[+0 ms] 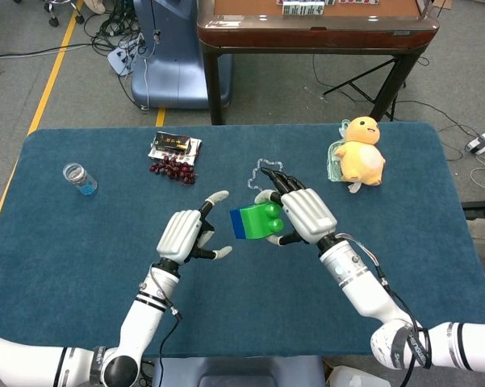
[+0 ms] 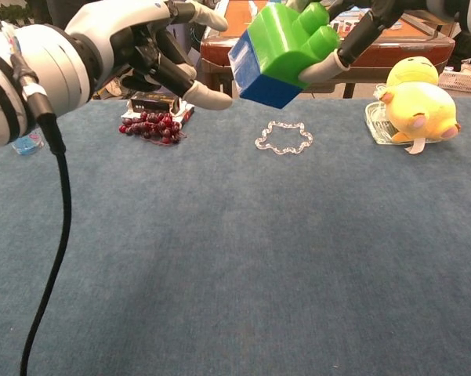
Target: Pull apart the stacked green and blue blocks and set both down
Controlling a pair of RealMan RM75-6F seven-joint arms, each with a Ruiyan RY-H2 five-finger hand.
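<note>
Blue table [image 1: 81, 266], right robot hand [image 1: 303, 211] gripping stacked blocks [image 1: 257, 221] (aloft)

green block [image 1: 263, 219], blue block [image 1: 240, 223], yellow plush [image 1: 361, 153]

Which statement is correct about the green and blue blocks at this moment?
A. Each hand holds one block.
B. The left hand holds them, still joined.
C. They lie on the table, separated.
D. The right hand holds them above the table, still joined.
D. The right hand grips the green block with the blue block attached, lifted off the table; the left hand is open beside them, not touching.
</note>
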